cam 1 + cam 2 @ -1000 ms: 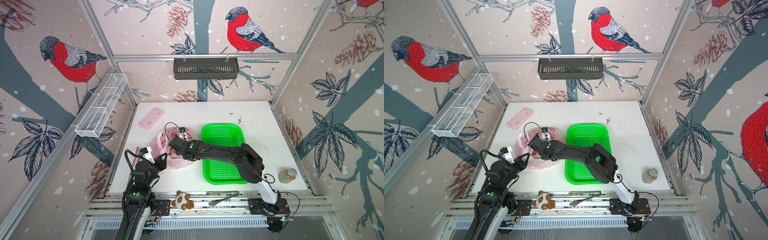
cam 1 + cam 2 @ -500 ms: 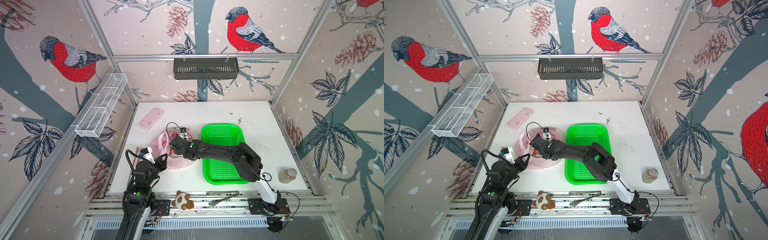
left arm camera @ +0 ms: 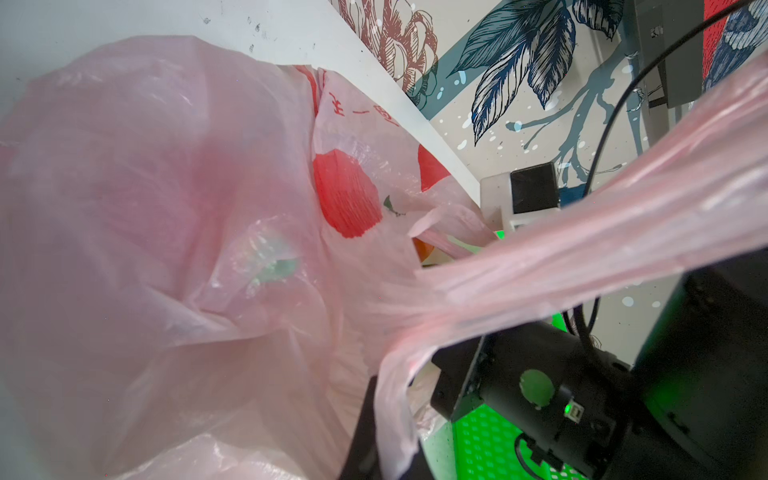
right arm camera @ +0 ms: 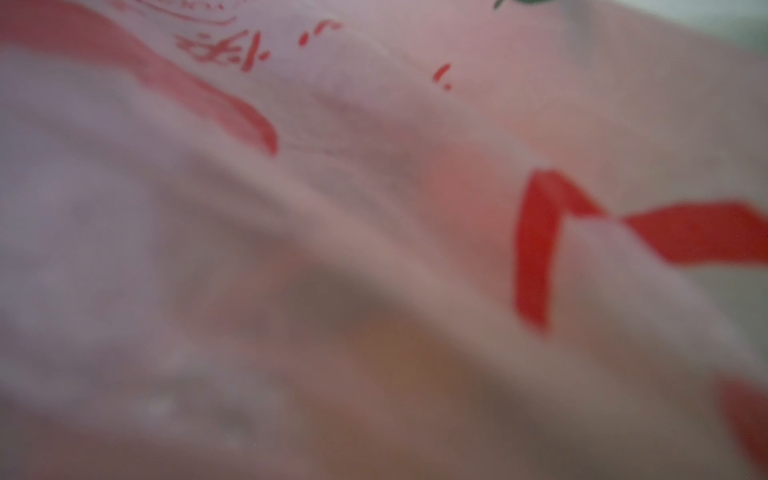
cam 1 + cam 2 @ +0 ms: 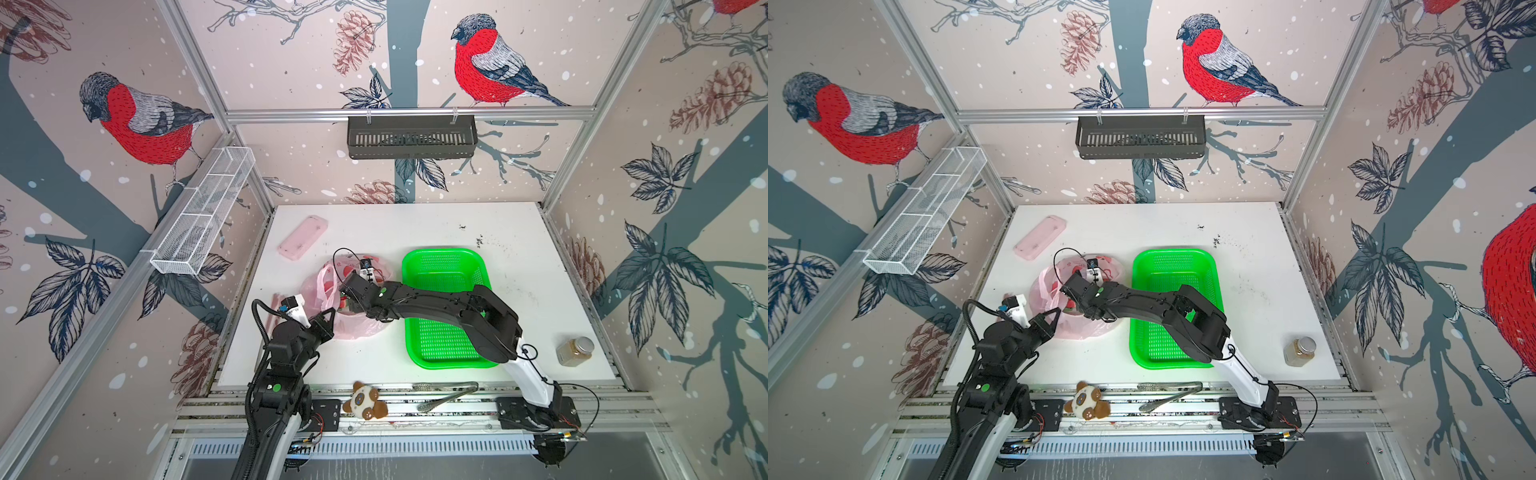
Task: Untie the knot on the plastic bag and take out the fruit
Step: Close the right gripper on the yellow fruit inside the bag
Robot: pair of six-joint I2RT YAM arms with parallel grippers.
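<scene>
Left end effector is clamped on the plastic bag, apparently bracing it; right end effector's opening cannot be told.

White table, pink case, plastic bag, green basket, amber jar

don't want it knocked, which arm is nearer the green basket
Right. The right arm reaches across directly above the green basket toward the plastic bag. The left arm is off to the basket's left, with the bag lying between them.
</scene>
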